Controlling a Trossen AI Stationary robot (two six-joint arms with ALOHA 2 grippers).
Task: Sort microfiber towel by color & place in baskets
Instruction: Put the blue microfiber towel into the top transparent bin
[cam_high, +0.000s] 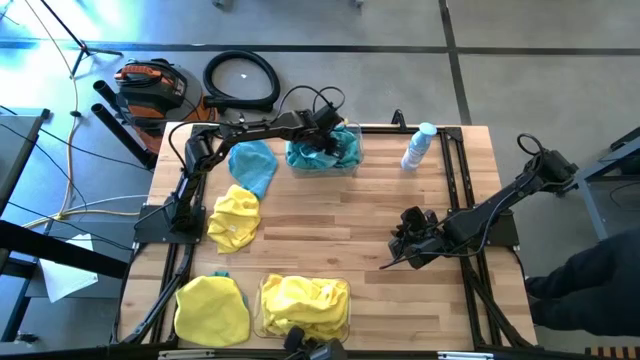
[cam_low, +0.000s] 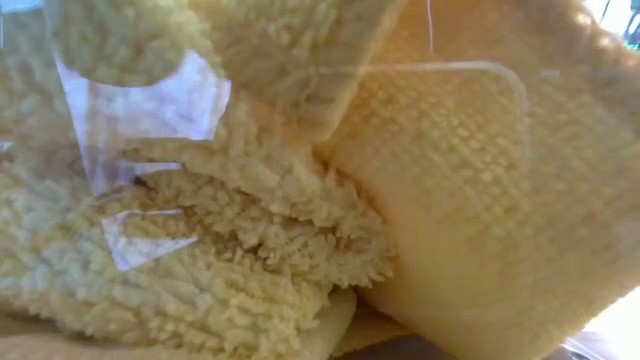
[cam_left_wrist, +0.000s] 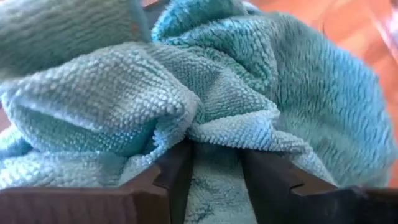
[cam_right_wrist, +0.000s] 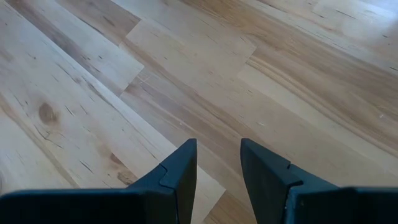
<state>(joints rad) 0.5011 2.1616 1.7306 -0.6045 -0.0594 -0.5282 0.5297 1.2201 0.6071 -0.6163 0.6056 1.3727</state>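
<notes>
Wood tabletop (cam_high: 330, 250), and you've basically got the colors split already: teal goes in the far basket (cam_high: 352, 160), yellow in the near one (cam_high: 262, 310). Your left gripper (cam_left_wrist: 214, 168) is stretched out over the far basket, pinching a fold of teal towel (cam_left_wrist: 205, 99), probably to drop it in there. Two teal towels (cam_high: 252, 163) and two yellow ones (cam_high: 234, 217) (cam_high: 211, 310) are loose on the table. Your right gripper (cam_right_wrist: 217, 168) is parked low over bare wood, fingers slightly apart, holding nothing.
</notes>
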